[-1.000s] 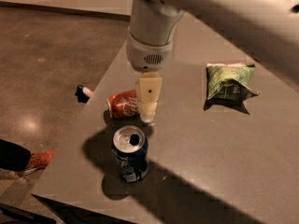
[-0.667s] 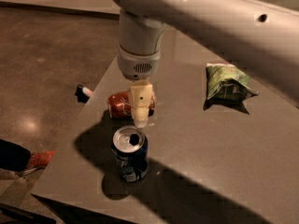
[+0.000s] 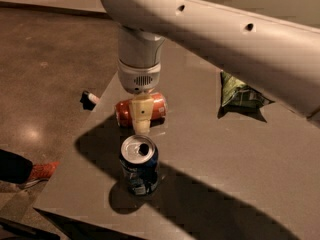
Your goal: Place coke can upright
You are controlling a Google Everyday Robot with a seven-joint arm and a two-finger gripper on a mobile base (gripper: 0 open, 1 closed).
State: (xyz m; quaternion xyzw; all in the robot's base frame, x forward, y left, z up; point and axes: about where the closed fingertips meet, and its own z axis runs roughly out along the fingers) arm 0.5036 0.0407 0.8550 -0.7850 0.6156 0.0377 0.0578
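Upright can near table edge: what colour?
Dark blue can, silver top, camera view; gripper at the lying coke can behind.

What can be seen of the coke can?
The coke can looks like orange-red metal. It lies on its side on the grey table, its long axis running left to right. The claw hangs over its middle and hides that part; contact cannot be judged. An upright blue can stands in front of it, apart.
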